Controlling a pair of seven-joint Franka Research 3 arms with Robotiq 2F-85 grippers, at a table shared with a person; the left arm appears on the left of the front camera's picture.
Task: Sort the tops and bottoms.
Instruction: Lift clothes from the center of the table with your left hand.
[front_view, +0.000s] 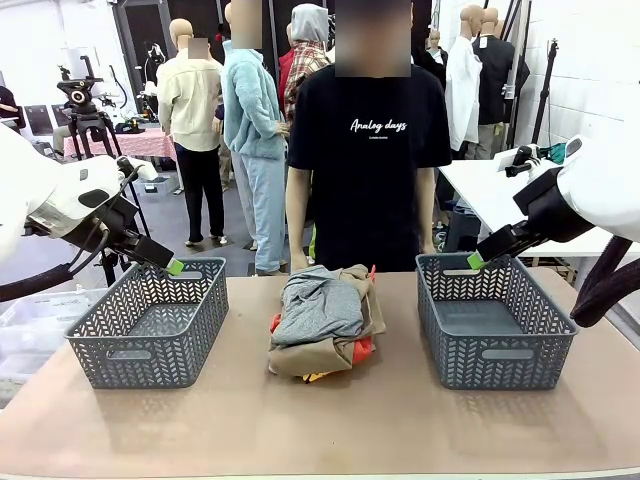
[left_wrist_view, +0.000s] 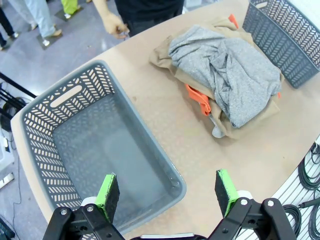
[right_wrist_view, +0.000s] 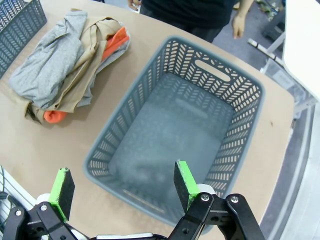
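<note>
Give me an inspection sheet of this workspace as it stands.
Surface: tan table; left basket and right basket on it, both empty.
Job's things: pile of garments between them, light grey garment on top, khaki-tan garment under it, orange-red garment poking out.
Clutter: nothing seen.
Grippers: left gripper open above left basket; right gripper open above right basket.
Cables: black cable along left arm.
Surroundings: person in black T-shirt at far edge.

The left basket (front_view: 150, 350) lies under the left gripper (front_view: 175, 267), the right basket (front_view: 490, 355) under the right gripper (front_view: 476, 261), the garment pile (front_view: 322, 318) between both baskets
</note>
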